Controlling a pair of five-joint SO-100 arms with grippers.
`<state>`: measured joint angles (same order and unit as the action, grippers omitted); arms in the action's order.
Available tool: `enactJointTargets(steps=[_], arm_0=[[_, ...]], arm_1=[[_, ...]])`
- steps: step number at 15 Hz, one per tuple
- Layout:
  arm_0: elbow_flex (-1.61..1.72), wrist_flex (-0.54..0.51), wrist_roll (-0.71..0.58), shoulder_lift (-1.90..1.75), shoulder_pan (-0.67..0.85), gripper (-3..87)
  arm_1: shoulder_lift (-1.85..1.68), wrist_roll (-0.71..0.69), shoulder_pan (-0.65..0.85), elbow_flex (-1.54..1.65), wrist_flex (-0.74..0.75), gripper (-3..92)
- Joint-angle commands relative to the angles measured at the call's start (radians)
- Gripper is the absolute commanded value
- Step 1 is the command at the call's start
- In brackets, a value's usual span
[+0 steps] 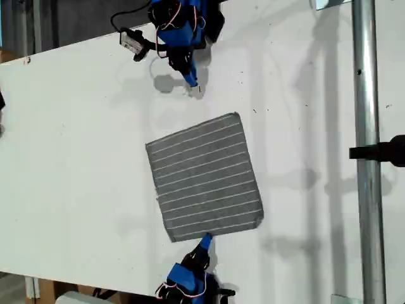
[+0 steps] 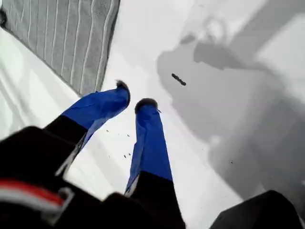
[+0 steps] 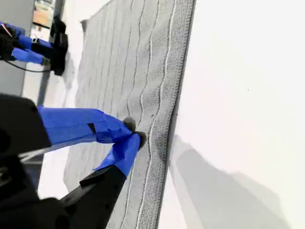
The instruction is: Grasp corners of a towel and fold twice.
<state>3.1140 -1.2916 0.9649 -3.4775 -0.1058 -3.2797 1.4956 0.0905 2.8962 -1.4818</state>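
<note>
The grey towel (image 1: 205,177) with thin white stripes lies flat on the white table (image 1: 76,158), turned slightly, all of its corners showing in the exterior view. My first gripper (image 1: 193,85) hangs over bare table beyond the towel's far corner (image 1: 237,114). Its blue fingertips (image 2: 145,102) nearly meet, with nothing between them (image 2: 133,98), and the towel (image 2: 62,38) lies off to one side. My second gripper (image 1: 206,239) sits at the towel's near edge. Its tips are together (image 3: 134,133) on the towel (image 3: 133,62), just inside the hem, with no cloth seen between them.
A metal pole (image 1: 366,152) with a black clamp (image 1: 386,151) runs down the exterior view's right. The table's front edge passes just behind the second arm's base (image 1: 186,282). A small dark mark (image 2: 178,79) lies on the table near my first gripper.
</note>
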Motion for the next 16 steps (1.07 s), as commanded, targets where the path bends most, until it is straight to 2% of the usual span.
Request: enactJointTargets(steps=[1, 7, 10, 12, 16], arm_0=[[0.006, -0.003, 0.626, 0.0, 0.261, -2.8], [0.006, -0.003, 0.624, 0.0, 0.259, -2.8], [0.006, -0.003, 0.624, 0.0, 0.259, -2.8], [0.006, -0.003, 0.624, 0.0, 0.262, -2.8], [0.006, -0.003, 0.624, 0.0, 0.262, -2.8]], arm_1=[[-0.009, 0.006, 0.029, -0.008, -0.012, -0.1], [-0.009, 0.006, 0.011, -0.025, -0.009, -0.1], [0.0, -0.018, -0.041, -0.097, 0.04, -0.1], [0.212, -0.064, -0.074, -0.242, 0.1, -0.1], [0.891, -0.256, -0.144, -0.776, 0.146, -0.1]])
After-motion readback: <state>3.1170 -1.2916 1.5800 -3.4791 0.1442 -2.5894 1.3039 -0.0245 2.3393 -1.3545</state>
